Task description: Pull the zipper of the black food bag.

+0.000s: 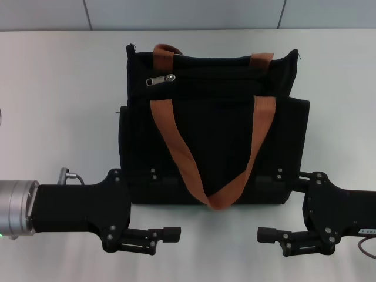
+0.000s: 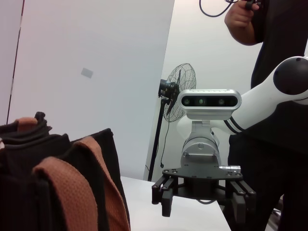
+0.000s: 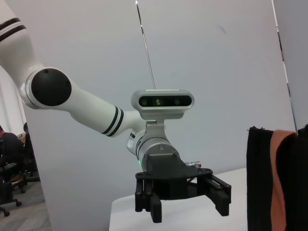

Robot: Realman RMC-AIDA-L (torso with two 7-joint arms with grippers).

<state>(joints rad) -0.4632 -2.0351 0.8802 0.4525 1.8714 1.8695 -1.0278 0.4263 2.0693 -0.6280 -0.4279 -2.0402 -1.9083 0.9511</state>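
Both grippers, left gripper and right gripper, are matte black with small screws. Arms are white with black joints and stripes; the left wrist is silver.

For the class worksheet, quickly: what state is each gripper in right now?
Left gripper: open, holding nothing, low in front of the black food bag.
Right gripper: open, holding nothing, facing the left one.
The zipper is untouched.

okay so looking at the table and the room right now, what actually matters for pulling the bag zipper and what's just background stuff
Part of the job:
the zipper, at the bag's top left
the black food bag
left pincer, open, near the bag's front
right pincer, open, opposite the left one

Just background:
white table
standing fan
person in black
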